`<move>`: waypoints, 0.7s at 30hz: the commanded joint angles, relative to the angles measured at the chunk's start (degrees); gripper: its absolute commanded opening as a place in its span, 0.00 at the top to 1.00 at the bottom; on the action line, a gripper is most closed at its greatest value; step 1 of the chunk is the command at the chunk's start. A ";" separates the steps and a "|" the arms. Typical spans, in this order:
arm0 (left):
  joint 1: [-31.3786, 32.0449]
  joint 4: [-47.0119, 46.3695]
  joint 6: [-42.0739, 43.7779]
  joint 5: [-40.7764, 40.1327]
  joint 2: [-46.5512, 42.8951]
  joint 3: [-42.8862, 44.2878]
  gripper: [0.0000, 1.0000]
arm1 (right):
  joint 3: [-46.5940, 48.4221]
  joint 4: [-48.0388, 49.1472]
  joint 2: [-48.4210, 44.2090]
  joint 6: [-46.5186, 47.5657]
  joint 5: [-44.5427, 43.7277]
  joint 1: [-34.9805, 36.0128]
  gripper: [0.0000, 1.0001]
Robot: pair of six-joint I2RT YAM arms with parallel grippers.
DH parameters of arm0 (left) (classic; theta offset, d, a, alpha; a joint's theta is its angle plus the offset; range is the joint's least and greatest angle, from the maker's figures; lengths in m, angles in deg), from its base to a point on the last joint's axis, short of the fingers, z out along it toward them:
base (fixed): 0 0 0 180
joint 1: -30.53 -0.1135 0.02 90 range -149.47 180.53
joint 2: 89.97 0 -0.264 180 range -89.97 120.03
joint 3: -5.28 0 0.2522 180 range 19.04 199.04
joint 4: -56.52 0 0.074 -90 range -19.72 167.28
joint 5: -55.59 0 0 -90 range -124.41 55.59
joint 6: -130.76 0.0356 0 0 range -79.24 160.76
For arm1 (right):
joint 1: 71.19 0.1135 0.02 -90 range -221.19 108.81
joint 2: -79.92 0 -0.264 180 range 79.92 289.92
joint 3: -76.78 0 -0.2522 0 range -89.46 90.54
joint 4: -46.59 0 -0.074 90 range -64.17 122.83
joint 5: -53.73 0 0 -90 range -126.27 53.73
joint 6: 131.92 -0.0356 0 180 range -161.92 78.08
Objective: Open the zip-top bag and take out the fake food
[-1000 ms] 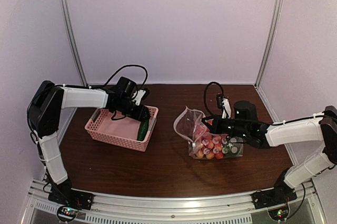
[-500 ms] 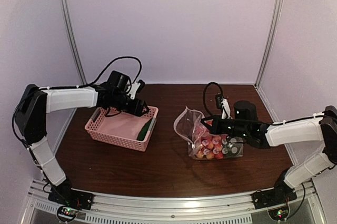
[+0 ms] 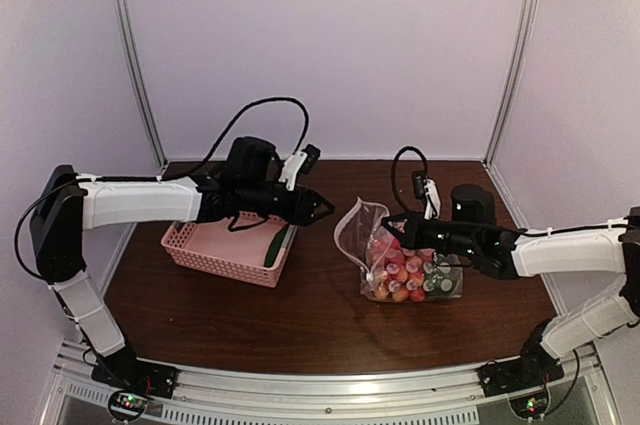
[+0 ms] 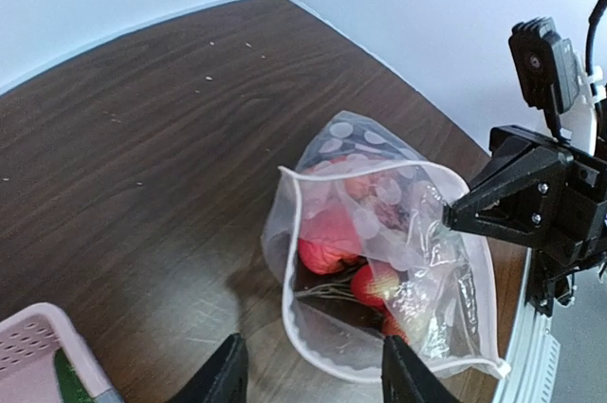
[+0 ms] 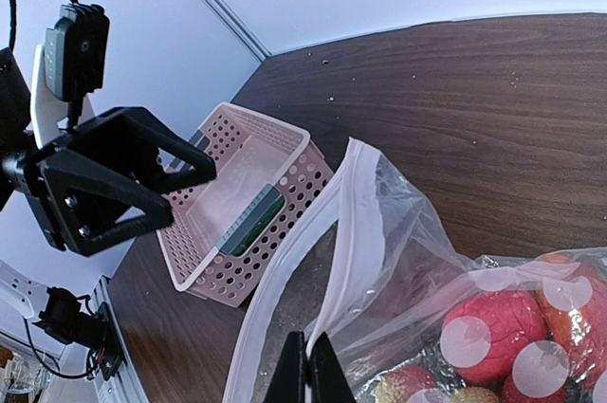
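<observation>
Zip-top bag (image 3: 372,237) on right half of bench (image 3: 300,330), mouth gaping left; fake food (image 3: 405,277) inside. Right claw (image 3: 390,224) clamped on zip rim. Left claw (image 3: 320,208) apart, empty, near mouth. Film likely limp, slippery; pieces light, rigid. Pinch one piece through opening.

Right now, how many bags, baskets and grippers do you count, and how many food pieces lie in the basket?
zip-top bag: 1
pink basket: 1
cucumber in the basket: 1
grippers: 2, the left gripper and the right gripper
Total: 5
</observation>
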 commanded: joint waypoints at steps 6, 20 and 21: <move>6.75 -7.09 -3.45 2.83 12.37 9.37 0.57 | 1.78 -1.17 -3.10 -0.64 0.99 0.23 1.00; 8.10 -8.93 -7.91 4.56 25.80 15.69 0.51 | 1.18 -1.84 -4.48 -0.48 0.19 0.35 1.00; 8.21 -9.04 -8.09 4.91 26.58 16.11 0.49 | 1.21 -1.78 -4.40 -0.45 0.16 0.41 1.00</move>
